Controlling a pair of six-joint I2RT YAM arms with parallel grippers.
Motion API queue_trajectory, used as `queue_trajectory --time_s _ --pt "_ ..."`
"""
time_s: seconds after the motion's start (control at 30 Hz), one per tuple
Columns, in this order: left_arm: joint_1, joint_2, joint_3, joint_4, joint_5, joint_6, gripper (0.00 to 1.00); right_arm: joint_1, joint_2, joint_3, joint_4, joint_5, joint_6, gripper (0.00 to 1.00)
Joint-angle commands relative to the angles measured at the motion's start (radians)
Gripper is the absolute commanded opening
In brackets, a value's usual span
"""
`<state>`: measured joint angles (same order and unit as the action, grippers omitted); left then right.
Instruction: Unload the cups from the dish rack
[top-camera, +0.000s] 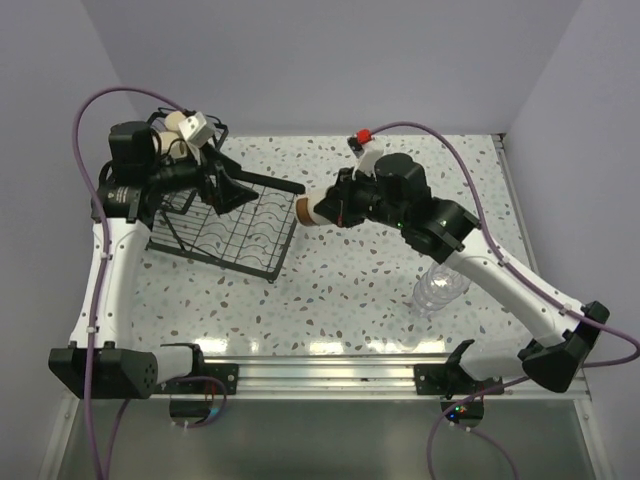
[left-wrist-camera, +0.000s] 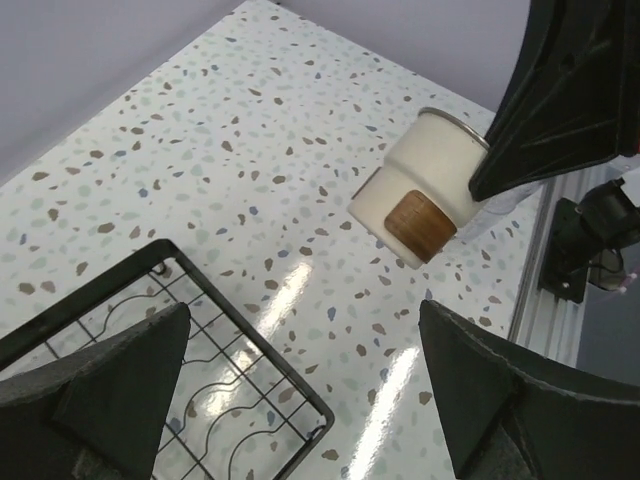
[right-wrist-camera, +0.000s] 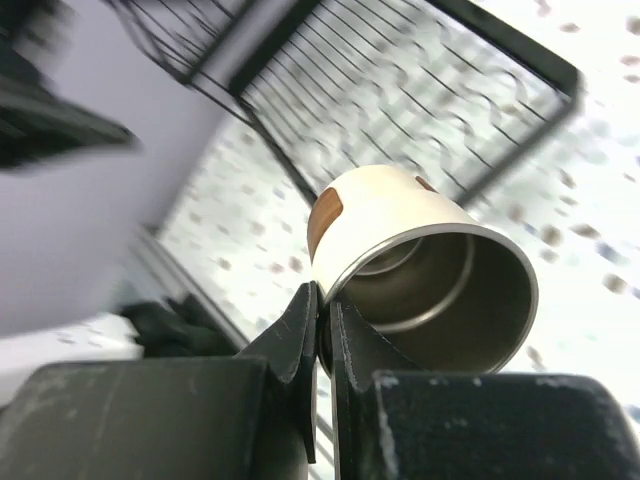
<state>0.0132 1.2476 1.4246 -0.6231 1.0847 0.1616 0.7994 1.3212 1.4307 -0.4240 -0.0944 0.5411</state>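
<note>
The speckled table (top-camera: 350, 290) carries the black wire dish rack (top-camera: 250, 232) on its left half, with the rack's raised basket at its far left end. The left arm reaches over the rack and partly hides that basket, where a cream cup (top-camera: 174, 124) shows beside the arm's wrist. The left gripper (left-wrist-camera: 305, 320) hangs above the rack's right corner, its jaws spread wide with nothing between them.

The right arm stretches in from the right of the rack. Under its forearm, well to the right of the rack, stand clear ribbed tumblers (top-camera: 440, 285), partly covered by the arm.

The right gripper (right-wrist-camera: 322, 310) is clenched on the rim of a second cream cup (right-wrist-camera: 400, 225), pinching its wall. This cup is held sideways in the air just off the rack's right edge, base toward the rack and metal-lined mouth toward the gripper. It bears brown patches (left-wrist-camera: 420, 222) near its base. Any writing on them is too small to read.
</note>
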Motion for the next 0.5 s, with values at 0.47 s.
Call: queue_trajectory --time_s 0.47 --pt "0.132 0.119 0.339 -0.21 -0.811 0.177 1.0 0.233 0.151 -0.092 -0.521 0.277 -0.248 0.0"
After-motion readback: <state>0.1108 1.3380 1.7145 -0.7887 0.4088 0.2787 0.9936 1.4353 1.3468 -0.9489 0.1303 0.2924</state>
